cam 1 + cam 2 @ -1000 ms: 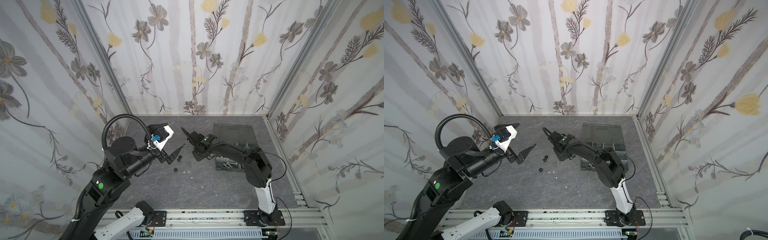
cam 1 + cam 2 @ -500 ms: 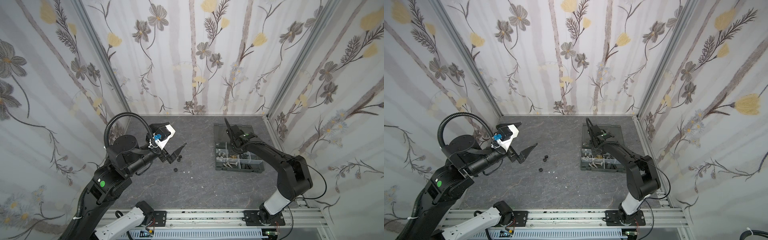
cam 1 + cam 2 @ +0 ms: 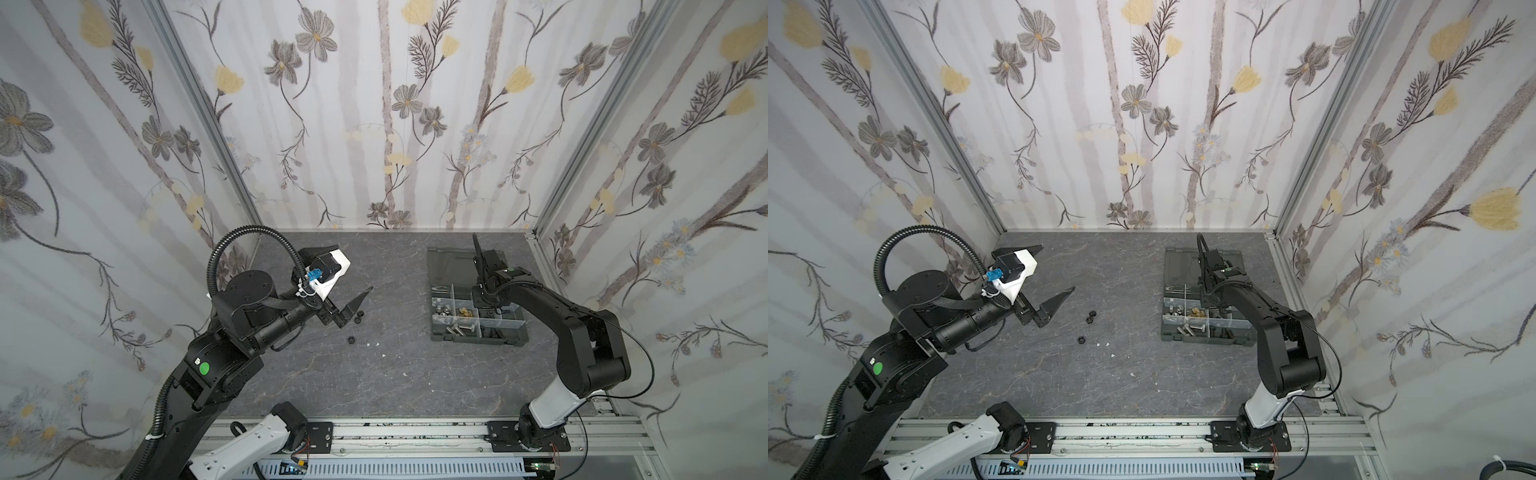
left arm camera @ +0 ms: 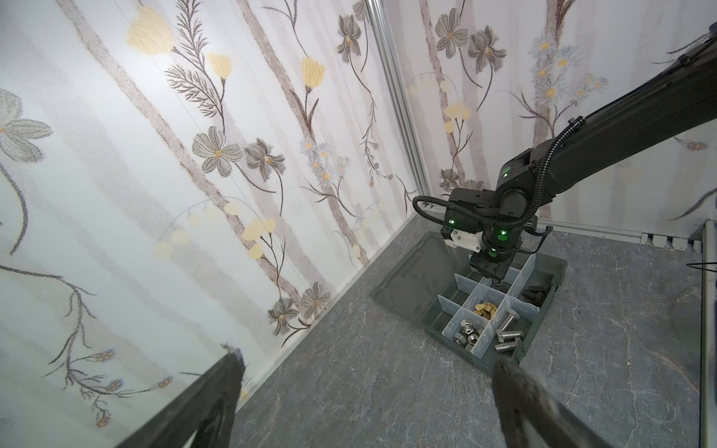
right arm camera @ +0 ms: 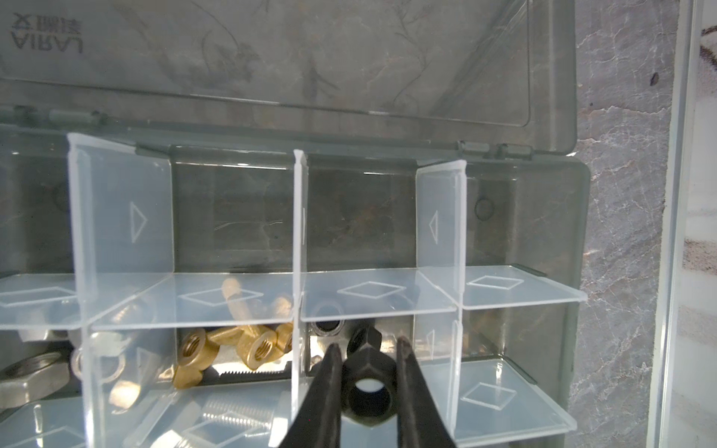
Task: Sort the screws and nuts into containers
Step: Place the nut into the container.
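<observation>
Currently my right gripper (image 5: 368, 345) is clamped on a black nut (image 5: 368, 391) over the box (image 5: 535, 232) near the desk's (image 3: 395, 374) far-right corner, and my left gripper (image 4: 366, 357) hangs spread apart.

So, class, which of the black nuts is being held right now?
The black nut pinched in the right gripper over the box; some other nuts lie loose on the table.

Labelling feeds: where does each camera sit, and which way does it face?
Top views: high in front, looking down; table, left arm, right arm.
Left wrist: faces across to organizer box; open left gripper, right arm.
Right wrist: looks down into box; right gripper shut on black nut.
Wrist views share brass nuts.
</observation>
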`<state>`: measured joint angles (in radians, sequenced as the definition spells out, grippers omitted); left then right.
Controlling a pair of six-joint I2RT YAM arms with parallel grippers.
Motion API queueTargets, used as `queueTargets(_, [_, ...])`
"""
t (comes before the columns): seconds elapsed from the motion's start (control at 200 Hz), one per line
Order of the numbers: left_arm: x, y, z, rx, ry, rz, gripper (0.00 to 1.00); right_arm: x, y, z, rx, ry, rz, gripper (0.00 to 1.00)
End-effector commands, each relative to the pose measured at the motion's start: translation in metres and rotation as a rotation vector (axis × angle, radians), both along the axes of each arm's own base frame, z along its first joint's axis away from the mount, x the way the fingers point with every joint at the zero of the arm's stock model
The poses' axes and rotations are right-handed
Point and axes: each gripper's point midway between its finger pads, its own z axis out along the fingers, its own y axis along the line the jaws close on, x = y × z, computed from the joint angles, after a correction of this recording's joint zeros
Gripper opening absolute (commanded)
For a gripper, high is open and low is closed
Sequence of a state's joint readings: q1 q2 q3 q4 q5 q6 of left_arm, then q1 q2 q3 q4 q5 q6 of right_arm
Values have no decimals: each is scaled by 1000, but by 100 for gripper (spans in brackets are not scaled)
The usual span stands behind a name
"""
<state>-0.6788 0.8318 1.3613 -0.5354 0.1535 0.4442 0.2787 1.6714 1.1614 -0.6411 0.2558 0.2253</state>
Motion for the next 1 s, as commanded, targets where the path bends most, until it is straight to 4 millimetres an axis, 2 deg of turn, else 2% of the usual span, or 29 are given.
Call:
queueTargets(0.0, [0,0,7,-9,-21,-4,100,1,1,-8,2,5,10,18])
queueTargets(0.23, [0,1,7,-5,-20,0,100,-2,-2,-21,-8,27,8,19])
queueTargets(0.385, [-1,1,9,-5,-21,-1,100,-2,-4,-23,-17,31,10,28])
queueTargets(0.515, [0,0,7,-2,-16,2,100,0,-3,-11,-13,8,13,37])
queueTargets(0.66, [1,-1,5,1,-13,0,100,-3,-1,1,-28,26,36,41])
queueTargets(0.729, [1,0,5,0,-15,2,100,-2,2,14,-34,10,46,42])
queueTargets(0.804, [2,-1,5,1,-14,2,100,0,13,32,-27,-20,69,44])
queueTargets(0.874, [1,-1,5,1,-13,1,100,3,36,49,-16,-49,117,46])
queueTargets(0.994, [0,0,6,-5,-13,-2,100,1,104,63,17,-66,248,49])
